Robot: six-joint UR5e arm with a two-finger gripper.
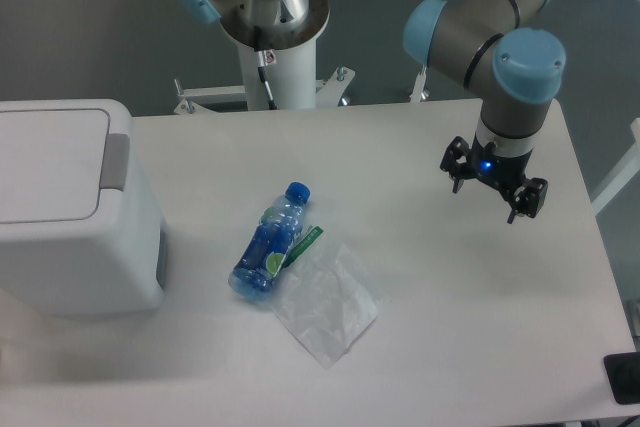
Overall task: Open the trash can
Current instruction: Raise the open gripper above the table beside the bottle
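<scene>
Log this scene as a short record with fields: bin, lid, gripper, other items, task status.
bin: white trash can at the left edge of the table
lid: flat panel, looks closed
gripper: gripper over the right side of the table, far from the trash can, fingers apart, holding nothing
other items: blue-capped bottle lying on its side mid-table; clear plastic bag beside it, touching it
task status: not begun, lid untouched
</scene>
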